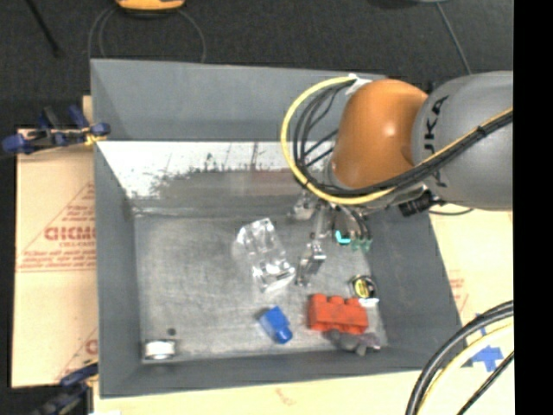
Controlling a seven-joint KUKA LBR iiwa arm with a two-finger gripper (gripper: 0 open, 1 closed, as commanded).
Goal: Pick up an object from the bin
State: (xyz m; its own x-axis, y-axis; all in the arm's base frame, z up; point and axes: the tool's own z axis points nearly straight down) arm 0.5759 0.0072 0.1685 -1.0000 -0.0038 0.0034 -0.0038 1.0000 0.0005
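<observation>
Scuffed matt grey metal bin (177, 288), glossy clear plastic piece (263, 249), red plastic brick (337, 312)

Moderate light, pale glare on the back wall of the bin (190, 158)

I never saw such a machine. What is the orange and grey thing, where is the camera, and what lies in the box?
That is a robot arm with an orange cover, reaching in from the right. One camera looks down on a grey metal bin. The arm's gripper hangs beside a clear crumpled plastic piece. Nearby lie a red block, a blue cylinder and a yellow-and-black thing; a silver round piece sits in the lower left corner. Whether anything is held, I cannot tell.
</observation>
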